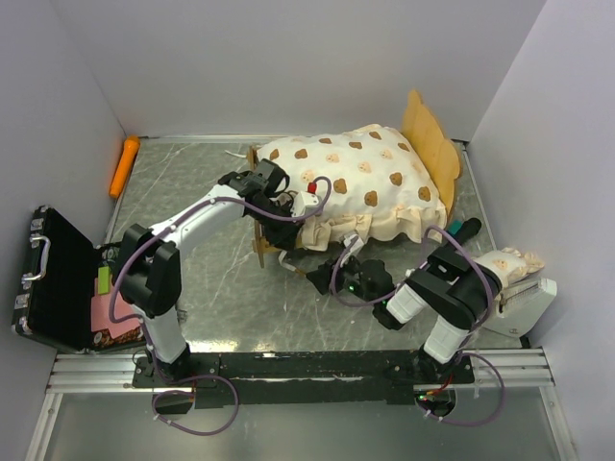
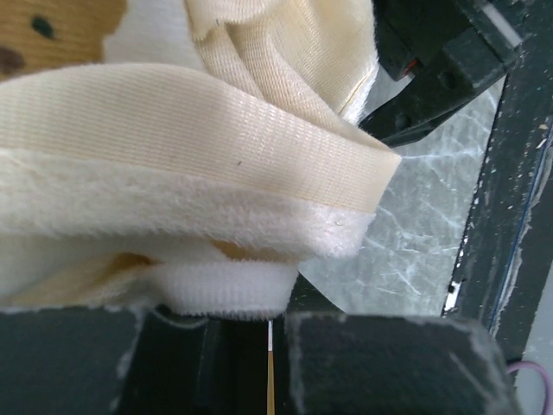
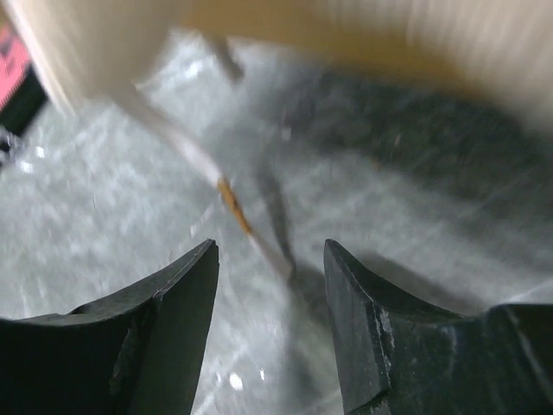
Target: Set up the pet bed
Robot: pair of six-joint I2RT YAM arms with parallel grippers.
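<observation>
Ok, a white strap lies ahead of my right pincer (image 3: 270, 320), jaws apart and empty. The pet bed (image 1: 423, 154) edge is just beyond. My left pincer (image 1: 288, 206) is clamped on the mattress (image 2: 173, 138) ruffle.

No legible text, label, brand or number. Pink sheet (image 1: 113, 320) and green slip (image 1: 103, 279) in black case (image 1: 48, 288): print, if any, too small. Mattress (image 1: 356, 178): bear motifs only.
</observation>
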